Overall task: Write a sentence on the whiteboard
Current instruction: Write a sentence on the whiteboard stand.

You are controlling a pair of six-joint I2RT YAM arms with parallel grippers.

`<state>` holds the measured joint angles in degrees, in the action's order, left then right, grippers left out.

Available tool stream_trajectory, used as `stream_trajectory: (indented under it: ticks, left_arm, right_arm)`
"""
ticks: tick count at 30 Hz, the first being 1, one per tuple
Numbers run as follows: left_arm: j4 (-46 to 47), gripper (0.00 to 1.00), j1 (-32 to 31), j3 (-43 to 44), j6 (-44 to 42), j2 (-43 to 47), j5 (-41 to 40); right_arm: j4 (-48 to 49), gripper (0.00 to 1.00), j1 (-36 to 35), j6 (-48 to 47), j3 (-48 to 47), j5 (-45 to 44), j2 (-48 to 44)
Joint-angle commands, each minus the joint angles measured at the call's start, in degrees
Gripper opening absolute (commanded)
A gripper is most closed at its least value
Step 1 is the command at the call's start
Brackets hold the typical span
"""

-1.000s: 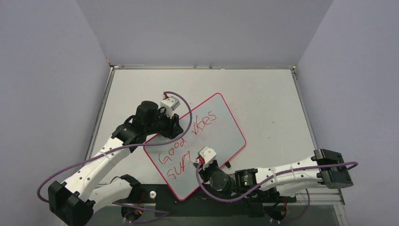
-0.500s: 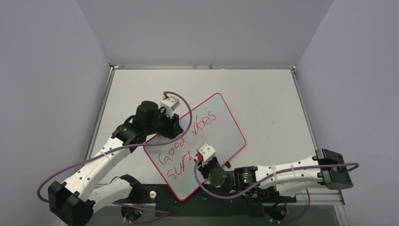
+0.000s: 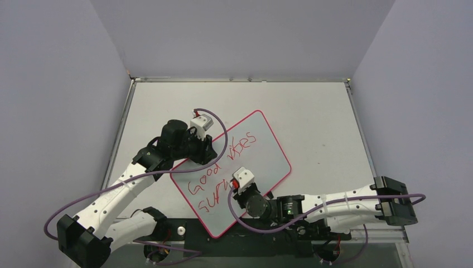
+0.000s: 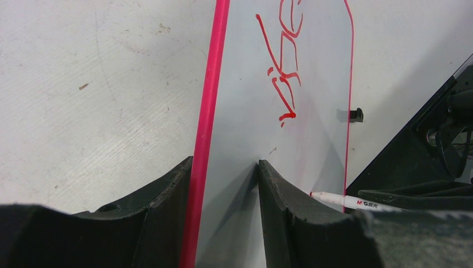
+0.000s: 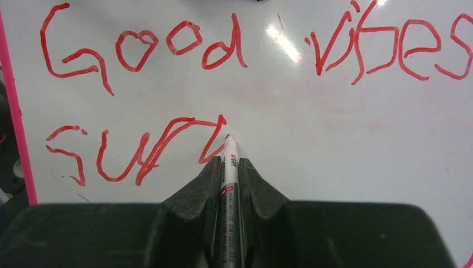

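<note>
The right gripper (image 5: 229, 167) pinches a marker (image 5: 228, 184), its tip on the sentence (image 5: 167, 95). The left gripper (image 4: 223, 184) clamps the whiteboard (image 4: 312, 84) edge between its fingers.

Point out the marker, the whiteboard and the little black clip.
marker (image 5: 229, 162): right wrist view, white barrel near the tip.
whiteboard (image 3: 266, 146): top view, bare white surface.
black clip (image 4: 356, 115): left wrist view, its body at the far edge.

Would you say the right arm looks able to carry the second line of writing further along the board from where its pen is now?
Probably yes: the right gripper holds the pen at that line's end, and the whiteboard beyond is bare.
</note>
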<state>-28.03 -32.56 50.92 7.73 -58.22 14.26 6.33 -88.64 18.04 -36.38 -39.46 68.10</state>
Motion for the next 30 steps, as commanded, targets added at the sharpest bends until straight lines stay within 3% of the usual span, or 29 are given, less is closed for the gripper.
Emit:
stream_trajectory:
  ticks: [1, 14, 30]
  left_arm:
    - [0.6, 0.0, -0.1, 1.3, -3.2, 0.2, -4.5]
    - [0.8, 0.0, -0.2, 1.3, -3.1, 1.0, -4.0]
    - [0.9, 0.0, -0.5, 1.4, -3.0, 3.3, -3.9]
  right_arm:
    - [-0.1, 0.0, 1.3, -1.1, -2.3, -1.3, 0.2]
    - [-10.5, 0.0, 2.9, -3.5, -5.5, -6.7, -10.0]
    - [-15.1, 0.0, 9.0, 2.2, -2.1, -1.8, -19.8]
